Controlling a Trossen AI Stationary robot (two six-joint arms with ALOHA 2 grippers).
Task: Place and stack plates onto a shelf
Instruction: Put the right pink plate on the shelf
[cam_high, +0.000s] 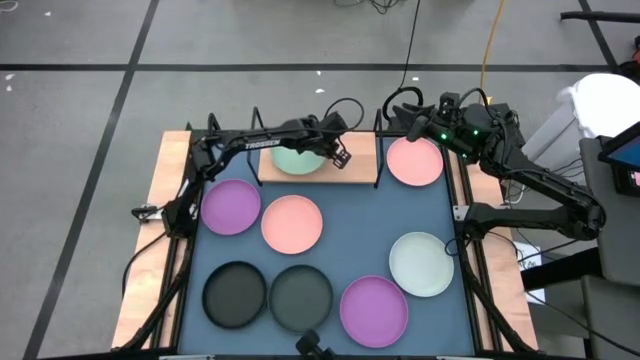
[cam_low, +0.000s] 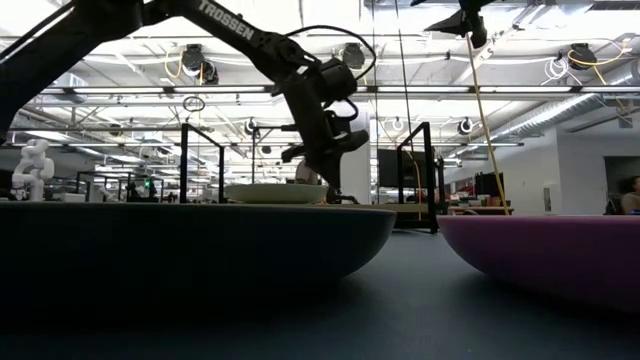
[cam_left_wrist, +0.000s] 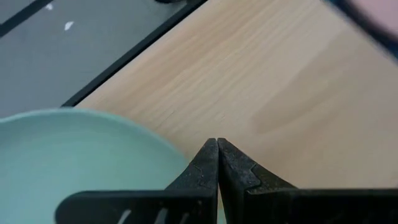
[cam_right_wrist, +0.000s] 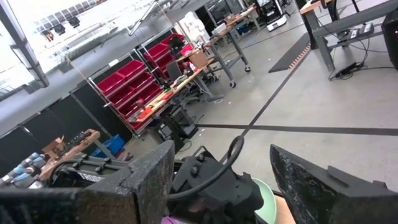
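Observation:
The mint green plate (cam_high: 298, 158) lies flat on the left half of the shelf's wooden board (cam_high: 358, 165). My left gripper (cam_high: 340, 155) is shut and slants down at the plate's right rim, its tips (cam_left_wrist: 216, 146) over bare board (cam_left_wrist: 280, 93). In the low view it (cam_low: 325, 175) stands just right of the plate (cam_low: 275, 192). My right gripper (cam_high: 400, 115) waits open, raised and level, at the far right above a pink plate (cam_high: 415, 162) that lies beside the shelf. Several other plates lie on the blue mat. My left gripper stands with its shut fingers (cam_left_wrist: 199, 171) right against the mint plate's rim (cam_left_wrist: 168, 149), coming from above at a slant from the table's left. Whether the fingers touch the rim, I cannot tell. The plate rests flat on the board.
On the mat (cam_high: 360, 225) lie a purple plate (cam_high: 230, 207), a pink one (cam_high: 292, 224), two dark grey ones (cam_high: 235, 294) (cam_high: 300, 297), a second purple (cam_high: 374, 310) and a whitish one (cam_high: 421, 263). Black wire posts (cam_high: 379, 160) frame the shelf. The board's right half is bare.

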